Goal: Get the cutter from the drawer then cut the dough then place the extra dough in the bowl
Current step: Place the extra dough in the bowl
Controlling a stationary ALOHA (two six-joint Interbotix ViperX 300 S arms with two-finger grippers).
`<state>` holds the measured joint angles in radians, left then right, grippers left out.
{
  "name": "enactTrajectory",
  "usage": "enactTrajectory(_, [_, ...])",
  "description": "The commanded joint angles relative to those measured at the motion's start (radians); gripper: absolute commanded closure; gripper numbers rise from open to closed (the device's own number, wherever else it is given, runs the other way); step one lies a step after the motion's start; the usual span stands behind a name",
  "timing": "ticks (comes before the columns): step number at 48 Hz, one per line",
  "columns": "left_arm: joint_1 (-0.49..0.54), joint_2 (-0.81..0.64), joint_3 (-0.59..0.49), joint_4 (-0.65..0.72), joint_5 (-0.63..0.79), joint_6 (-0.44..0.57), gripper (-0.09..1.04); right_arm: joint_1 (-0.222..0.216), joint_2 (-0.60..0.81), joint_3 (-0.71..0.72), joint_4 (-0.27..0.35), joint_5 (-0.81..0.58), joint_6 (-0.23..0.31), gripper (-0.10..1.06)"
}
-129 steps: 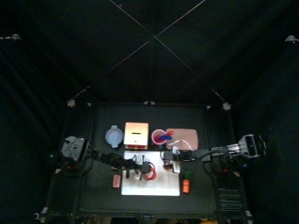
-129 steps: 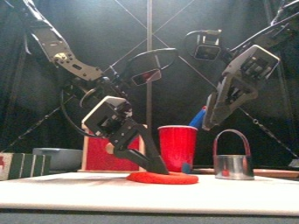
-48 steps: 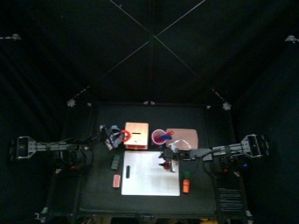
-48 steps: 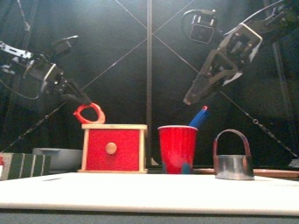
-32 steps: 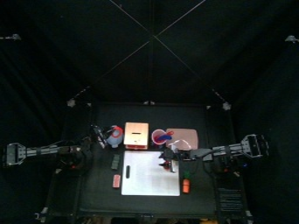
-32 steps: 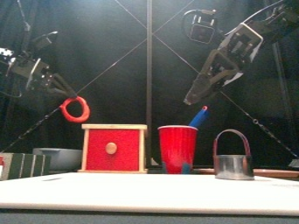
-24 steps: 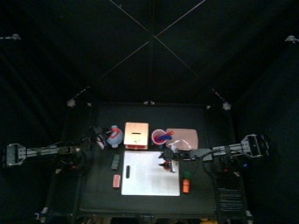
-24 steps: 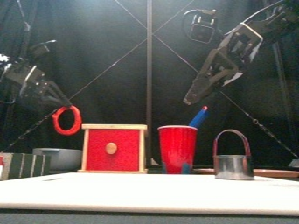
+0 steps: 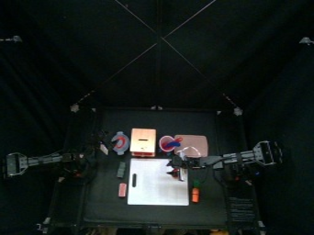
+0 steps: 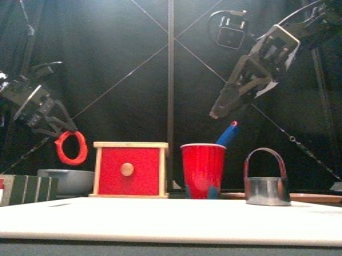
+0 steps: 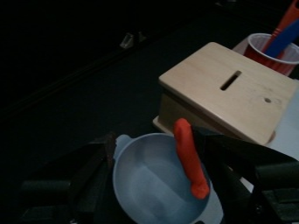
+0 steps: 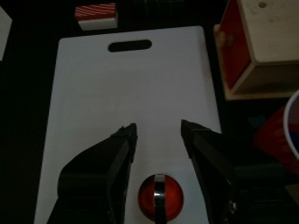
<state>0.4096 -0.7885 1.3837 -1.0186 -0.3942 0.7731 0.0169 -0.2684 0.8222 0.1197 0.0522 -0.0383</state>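
Observation:
A red dough ring (image 10: 70, 147) hangs from my left gripper (image 10: 56, 128), which is open just above the blue-grey bowl (image 10: 67, 180). The left wrist view shows the ring (image 11: 187, 157) edge-on over the bowl's hollow (image 11: 152, 175), beside the wooden box (image 11: 228, 92). The metal cutter (image 10: 267, 180) stands on the white board (image 12: 135, 96), with red dough inside it (image 12: 158, 194). My right gripper (image 12: 158, 144) hovers open above the cutter, high up in the front view (image 10: 230, 105).
The box with the red drawer front (image 10: 130, 170) and the red cup (image 10: 203, 170) with toy knives stand behind the board. Dark green sushi blocks (image 10: 20, 188) lie at the front left. Small red toys (image 9: 194, 194) lie beside the board.
My left gripper carried the dough ring off the board, out to the left, and has lowered it toward the bowl. The right arm has risen a little.

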Motion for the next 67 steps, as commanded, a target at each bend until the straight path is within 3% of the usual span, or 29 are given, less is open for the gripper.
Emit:
enactTrajectory(1, [0.005, 0.003, -0.026, -0.095, 0.002, -0.009, -0.05, 0.002, -0.02, -0.023, 0.002, -0.008, 0.002, 0.16])
enactTrajectory(14, [0.0, 0.003, -0.035, -0.144, 0.066, -0.043, -0.05, -0.003, -0.018, -0.023, 0.002, -0.008, 0.002, 0.16])
enactTrajectory(29, [-0.069, 0.003, -0.078, -0.028, 0.081, -0.049, -0.05, -0.012, -0.012, -0.035, -0.018, -0.018, -0.003, 0.16])
enactTrajectory(47, [-0.227, 0.003, -0.092, 0.152, 0.018, -0.055, -0.05, -0.014, -0.003, -0.04, -0.051, -0.302, -0.008, 0.16])
enactTrajectory(67, [-0.267, 0.003, -0.08, 0.183, 0.012, -0.055, -0.05, -0.02, 0.031, -0.026, -0.049, -0.336, -0.003, 0.16])
